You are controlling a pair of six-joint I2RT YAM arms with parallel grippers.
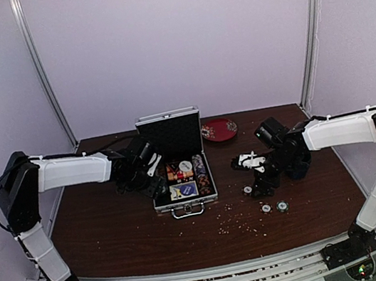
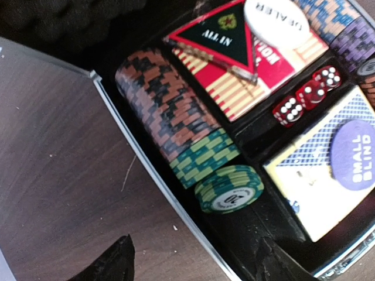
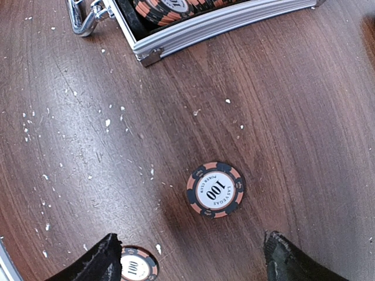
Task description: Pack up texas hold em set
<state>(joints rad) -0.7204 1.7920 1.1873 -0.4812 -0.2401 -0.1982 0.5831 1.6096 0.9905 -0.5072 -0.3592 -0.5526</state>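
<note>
Dark brown wood-grain counter (image 1: pixel 117 232), matte, streaked with long lines of grain in the wrist views. Scattered over its near middle, pale crumb-like specks (image 1: pixel 233 214), thickest toward the front edge. Behind and to both sides, plain pale lilac walls (image 1: pixel 178 41), smooth, closing the space in like a booth. At each back corner a slim silvery metal post (image 1: pixel 43 71), slanting outward toward the top in the overhead view. Along the near edge, a slotted aluminium rail (image 1: pixel 218 279). Soft, even light, faint shadows only, slight sheen on the wood
</note>
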